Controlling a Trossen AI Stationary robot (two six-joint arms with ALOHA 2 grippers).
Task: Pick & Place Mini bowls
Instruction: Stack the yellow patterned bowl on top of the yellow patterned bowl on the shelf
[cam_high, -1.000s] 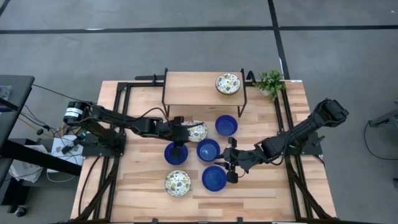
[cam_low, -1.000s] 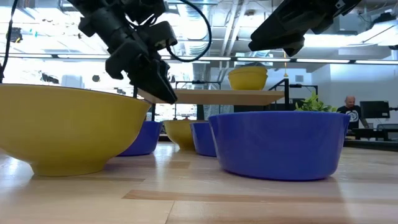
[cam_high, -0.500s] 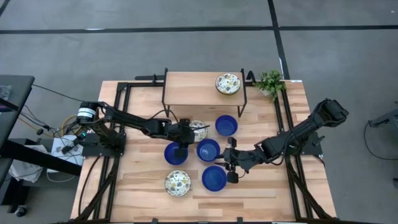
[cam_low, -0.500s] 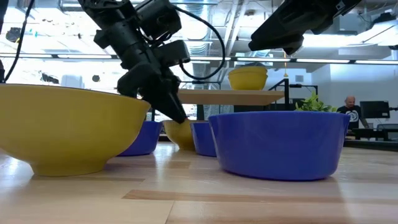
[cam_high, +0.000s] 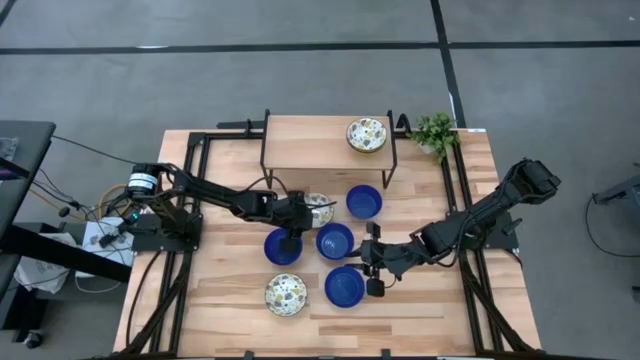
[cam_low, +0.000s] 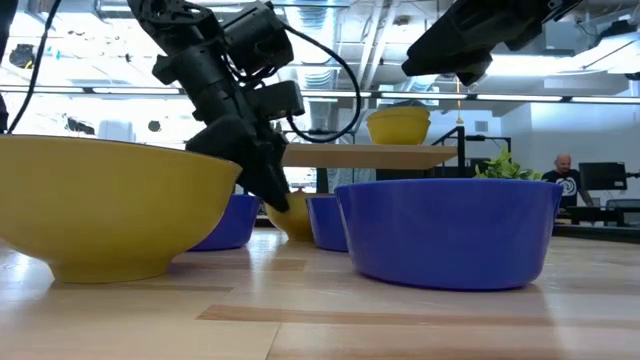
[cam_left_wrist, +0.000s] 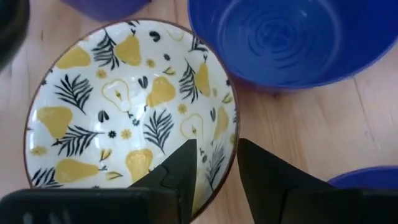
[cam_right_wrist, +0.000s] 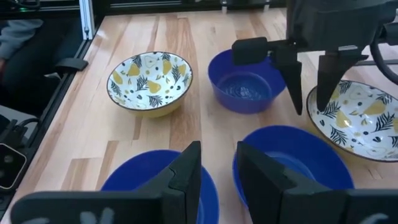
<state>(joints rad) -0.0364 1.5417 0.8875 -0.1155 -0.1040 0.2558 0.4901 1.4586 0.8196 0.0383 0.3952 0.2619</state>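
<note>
One slip is all it takes here: the left hand (cam_left_wrist: 214, 163) is straddling the rim of a pear-patterned bowl (cam_left_wrist: 124, 112), one finger inside, one outside, and a shallow bite could be letting the glazed rim skid free or tipping the bowl into the blue bowl (cam_left_wrist: 292, 43) just beside it. The fingers are standing slightly apart, not visibly clamped on the rim. That bowl is sitting on the bench (cam_high: 230, 290) beside the raised shelf (cam_high: 310, 140). The right hand (cam_high: 372, 272) is hovering part-open, holding nothing, over the blue bowls near the front.
</note>
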